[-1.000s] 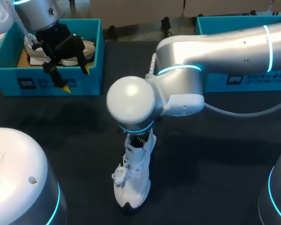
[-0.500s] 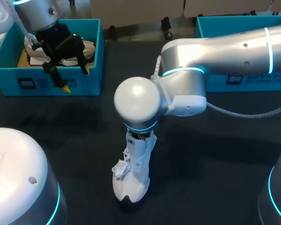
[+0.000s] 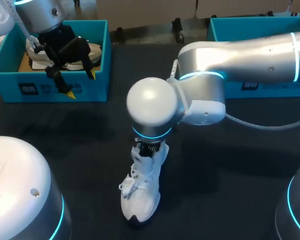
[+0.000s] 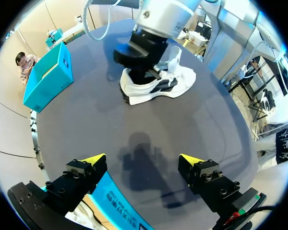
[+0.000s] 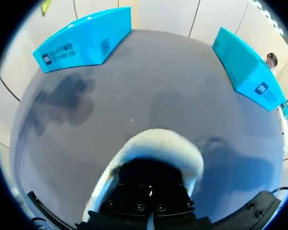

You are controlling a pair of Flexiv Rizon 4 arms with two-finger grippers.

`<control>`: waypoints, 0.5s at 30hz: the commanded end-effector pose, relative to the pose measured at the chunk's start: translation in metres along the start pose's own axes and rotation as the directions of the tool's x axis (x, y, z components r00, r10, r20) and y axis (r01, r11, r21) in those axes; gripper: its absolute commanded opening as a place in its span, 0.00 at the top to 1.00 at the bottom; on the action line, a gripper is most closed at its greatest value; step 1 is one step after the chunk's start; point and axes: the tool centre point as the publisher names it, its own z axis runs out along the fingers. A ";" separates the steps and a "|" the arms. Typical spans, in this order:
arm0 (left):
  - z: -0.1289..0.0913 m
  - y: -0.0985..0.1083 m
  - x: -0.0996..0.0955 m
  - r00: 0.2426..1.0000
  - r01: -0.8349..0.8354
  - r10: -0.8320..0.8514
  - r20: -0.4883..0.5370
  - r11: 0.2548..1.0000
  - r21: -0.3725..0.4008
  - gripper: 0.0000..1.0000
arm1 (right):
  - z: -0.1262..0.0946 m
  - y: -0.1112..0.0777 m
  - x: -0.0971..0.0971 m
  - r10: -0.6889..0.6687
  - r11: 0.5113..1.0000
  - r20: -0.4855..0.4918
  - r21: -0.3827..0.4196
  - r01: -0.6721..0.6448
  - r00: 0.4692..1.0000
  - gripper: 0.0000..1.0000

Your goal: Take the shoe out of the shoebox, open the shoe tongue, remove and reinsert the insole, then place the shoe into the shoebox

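Looking down from the head view, a dark table (image 3: 230, 165) carries two teal shoeboxes: the left shoebox (image 3: 97, 60) at the far left corner and the right shoebox (image 3: 225, 27) at the far right corner. Two white shoes show. The second shoe (image 3: 92, 50) lies inside the left shoebox. The shoe (image 3: 140, 197) stands on its sole near the middle of the near edge, toe toward that edge. The left end effector (image 3: 81, 84) hangs over the left shoebox's front wall, spread wide and holding nothing.

From the left wrist view, the right end effector (image 4: 145, 72) sits down in the shoe's opening.

From the right wrist view, the shoe's white collar rings that end effector, and it is shut.
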 end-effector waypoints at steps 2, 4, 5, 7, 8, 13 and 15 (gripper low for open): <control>0.000 0.000 0.001 1.000 0.000 0.000 0.000 1.000 -0.002 0.00 | -0.017 -0.008 0.007 0.231 0.973 0.048 -0.033 -0.230 0.972 1.00; 0.000 0.000 0.001 1.000 0.000 0.000 0.000 1.000 -0.002 0.00 | -0.016 -0.009 0.007 0.240 0.971 0.033 -0.019 -0.239 0.970 1.00; 0.000 0.000 0.001 1.000 0.000 0.000 0.000 1.000 -0.002 0.00 | -0.014 -0.010 0.007 0.244 0.970 0.029 -0.012 -0.244 0.969 1.00; 0.000 0.000 0.001 1.000 0.000 0.000 0.000 1.000 -0.002 0.00 | -0.011 -0.012 0.008 0.251 0.968 0.017 0.006 -0.251 0.968 1.00; 0.000 0.000 0.001 1.000 0.000 0.000 0.000 1.000 -0.002 0.00 | -0.008 -0.014 0.008 0.255 0.967 0.011 0.015 -0.255 0.967 1.00; 0.000 0.000 0.001 1.000 0.000 0.000 0.000 1.000 -0.002 0.00 | 0.008 -0.023 0.008 0.275 0.960 -0.020 0.059 -0.273 0.961 1.00; 0.000 0.000 0.001 1.000 0.000 0.000 0.000 1.000 -0.002 0.00 | 0.012 -0.027 0.010 0.283 0.957 -0.031 0.074 -0.280 0.959 1.00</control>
